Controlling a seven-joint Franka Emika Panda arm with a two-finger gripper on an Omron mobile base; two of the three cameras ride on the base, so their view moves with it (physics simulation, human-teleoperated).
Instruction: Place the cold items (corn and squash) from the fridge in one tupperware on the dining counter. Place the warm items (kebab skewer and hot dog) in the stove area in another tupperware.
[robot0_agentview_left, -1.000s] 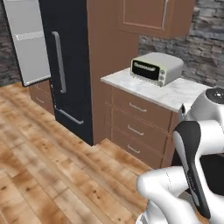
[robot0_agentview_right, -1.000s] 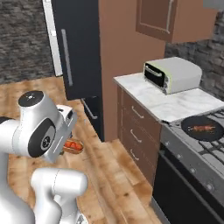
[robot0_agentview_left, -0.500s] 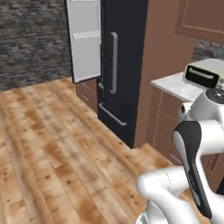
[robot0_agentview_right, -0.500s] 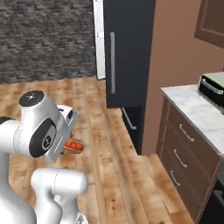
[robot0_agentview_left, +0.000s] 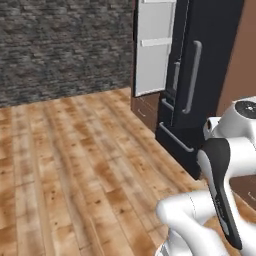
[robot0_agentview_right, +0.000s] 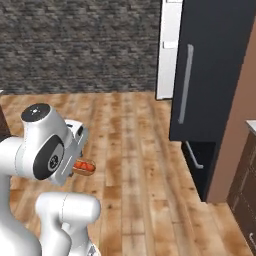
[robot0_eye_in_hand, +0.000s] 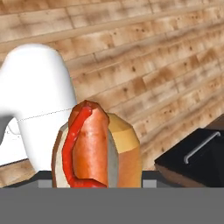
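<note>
Mid-task, transport phase. The hot dog (robot0_eye_in_hand: 94, 146) sits right at the pincer (robot0_agentview_right: 75, 167): the hand view has it standing up from the bottom edge, red-orange sausage with tan bun edging on both sides, and the right base view shows it poking out beside the arm's wrist, off the ground and above the wooden floor (robot0_agentview_left: 75, 165). So the pincer is clamped on the hot dog, jaws partly apart around its width; the fingertips themselves are hidden behind the food.

Surroundings: the fridge (robot0_agentview_left: 200, 75) stands to the right in the left base view, dark front with long grey handles, one pale door (robot0_agentview_left: 155, 45) swung open beyond it. Same fridge (robot0_agentview_right: 210, 70) in the right base view, brown cabinet side just beside it. Stone wall (robot0_agentview_right: 75, 45) behind. The arm is well apart from the fridge, over open floor.

Progress judgement: one warm item picked and being carried, not yet placed. No tupperware or dining table is visible here, so the drop-off has yet to happen. The kebab skewer, corn and squash cannot be judged from these pictures; the open fridge door suggests cold-item work has started or is pending.
</note>
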